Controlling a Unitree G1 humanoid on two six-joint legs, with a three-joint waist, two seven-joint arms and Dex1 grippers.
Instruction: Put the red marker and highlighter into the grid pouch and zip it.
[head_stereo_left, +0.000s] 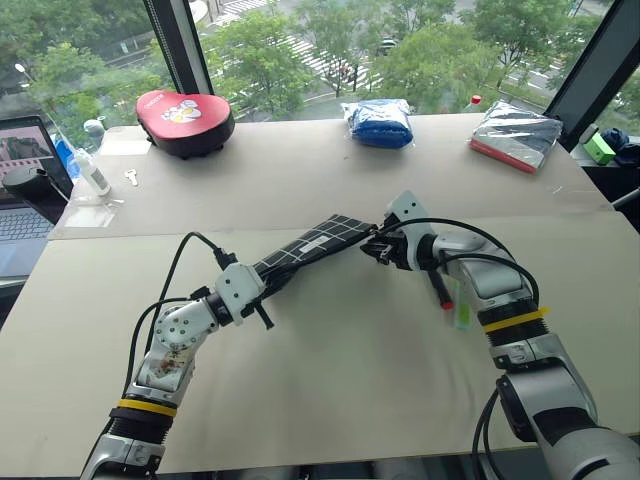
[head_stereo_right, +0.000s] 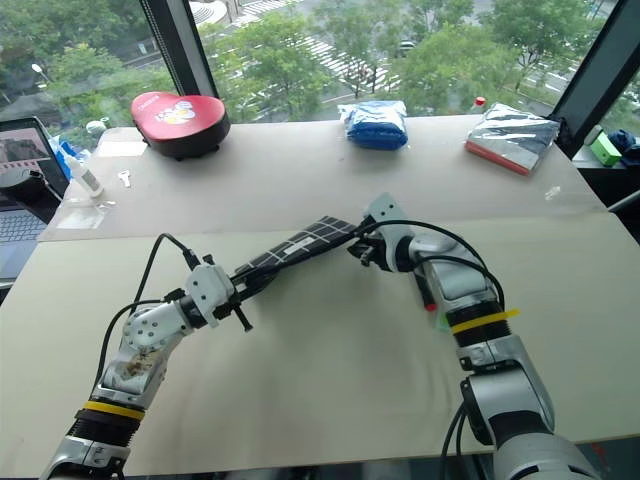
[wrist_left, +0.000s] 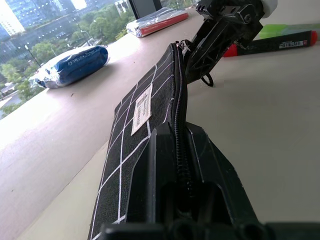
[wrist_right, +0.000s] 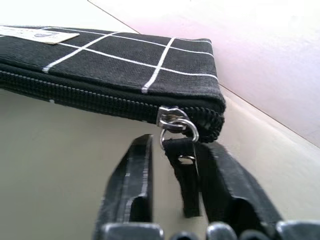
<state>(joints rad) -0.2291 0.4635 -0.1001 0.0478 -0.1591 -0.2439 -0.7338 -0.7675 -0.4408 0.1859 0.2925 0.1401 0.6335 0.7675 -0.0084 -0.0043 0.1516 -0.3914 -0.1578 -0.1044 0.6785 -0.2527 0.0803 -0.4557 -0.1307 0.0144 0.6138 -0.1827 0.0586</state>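
Wide pale counter (head_stereo_left: 350, 380) across most of the left eye view, with windows and trees along the top.

At the far edge, in the upper left of the frame, a red heart-shaped case (head_stereo_left: 185, 122); in the upper middle, a blue packet (head_stereo_left: 378, 122); in the upper right, a silver packet with a red edge (head_stereo_left: 515, 135).

At centre frame, the grid pouch (head_stereo_left: 315, 245), black with white lines, slanting from lower left up toward the middle, stretched between the two arms. Zipper closed along the whole visible edge.

At the lower-left end of the pouch, the left fingers (wrist_left: 165, 165), pressed onto it from both sides, with the zipper seam running straight up between them and the white label just beyond their tips.

At the pouch's other end, just right of centre, the right fingers (wrist_right: 130, 180), apart by a narrow gap. Pouch corner just past their tips, not between them. Silver zipper pull (wrist_right: 172, 122) hanging at that corner, its black cord (wrist_right: 187, 175) dropping into the gap, lying against one finger and clear of the other.

Right of centre, on the counter and partly under the right forearm, the red marker (head_stereo_left: 443, 290) and beside it the highlighter (head_stereo_left: 462, 315), light green, both outside the pouch, lying side by side behind the right fingers in the left wrist view.
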